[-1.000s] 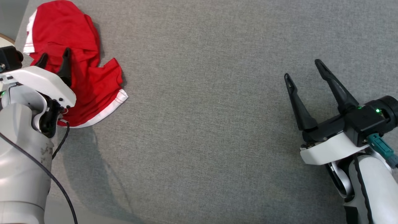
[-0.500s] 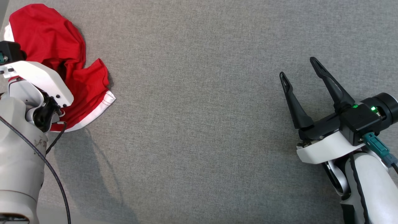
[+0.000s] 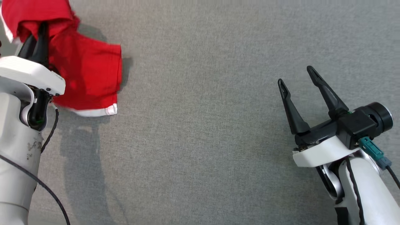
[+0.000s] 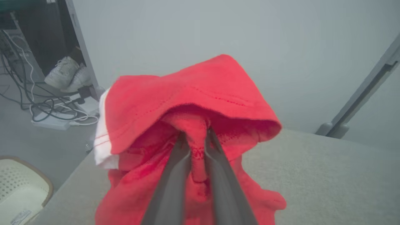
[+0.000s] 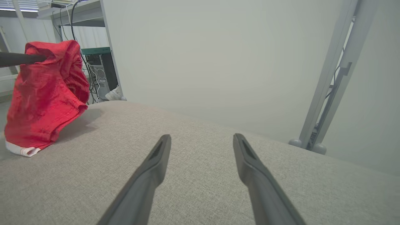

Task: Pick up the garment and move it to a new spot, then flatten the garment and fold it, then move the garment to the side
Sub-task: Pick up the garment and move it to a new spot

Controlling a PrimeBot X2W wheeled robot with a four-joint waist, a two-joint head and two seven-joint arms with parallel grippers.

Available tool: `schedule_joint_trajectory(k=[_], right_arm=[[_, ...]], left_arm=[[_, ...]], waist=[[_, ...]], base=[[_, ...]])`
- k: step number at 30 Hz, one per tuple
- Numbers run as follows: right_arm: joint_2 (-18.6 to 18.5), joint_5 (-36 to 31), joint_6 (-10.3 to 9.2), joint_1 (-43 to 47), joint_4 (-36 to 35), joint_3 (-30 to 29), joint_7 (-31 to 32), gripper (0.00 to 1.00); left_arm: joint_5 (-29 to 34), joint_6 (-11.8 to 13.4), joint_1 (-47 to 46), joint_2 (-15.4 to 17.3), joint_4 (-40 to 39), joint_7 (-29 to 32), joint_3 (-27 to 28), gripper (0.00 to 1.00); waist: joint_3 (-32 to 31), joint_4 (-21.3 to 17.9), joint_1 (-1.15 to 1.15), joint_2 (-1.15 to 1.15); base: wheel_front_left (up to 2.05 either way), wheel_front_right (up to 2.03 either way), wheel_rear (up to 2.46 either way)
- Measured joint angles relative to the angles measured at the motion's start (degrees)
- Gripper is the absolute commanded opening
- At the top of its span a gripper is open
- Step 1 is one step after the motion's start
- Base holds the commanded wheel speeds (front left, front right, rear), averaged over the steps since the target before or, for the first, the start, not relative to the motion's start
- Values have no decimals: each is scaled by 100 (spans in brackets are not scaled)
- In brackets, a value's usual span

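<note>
The garment (image 3: 84, 72) is red with white trim and hangs bunched at the far left of the grey table (image 3: 203, 125), its lower hem near the surface. My left gripper (image 3: 42, 26) is shut on a fold of it near the top. In the left wrist view the two fingers pinch a ridge of the garment (image 4: 193, 103), which drapes over my left gripper (image 4: 195, 134). In the right wrist view the garment (image 5: 47, 97) dangles at the left from a dark finger. My right gripper (image 3: 295, 76) stands open above the table at the right, nothing between its fingers (image 5: 156, 156).
The grey fabric table (image 5: 200, 175) stretches wide between the two arms. Beyond its far left edge lie floor cables (image 4: 47, 106), a pair of pale shoes (image 4: 67, 75) and a cream basket (image 4: 18, 187). A grey metal post (image 5: 334, 72) stands behind the table at the right.
My left gripper has shut on the garment and raised it, so the cloth now hangs bunched instead of lying spread. The head camera has shifted. The right gripper has stayed open.
</note>
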Motion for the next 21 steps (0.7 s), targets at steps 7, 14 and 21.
schedule_joint_trajectory(k=[7, 14, 21], right_arm=[[132, 140, 0, 152, 267, -59, -201, 100], [246, 222, 0, 251, 385, -168, -343, 100], [327, 231, 0, 303, 391, -268, -397, 100]], left_arm=[[-192, -1, 382, 223, -1079, -539, -307, 0], [-302, 30, 852, 159, -2165, -394, -528, 0], [-327, 294, 1339, -218, -3356, -63, -900, 0]], waist=[[-618, -174, 0, 0], [-1044, -582, 0, 0], [-1173, -1120, 0, 0]], base=[[0, 0, 0], [0, 0, 0], [0, 0, 0]])
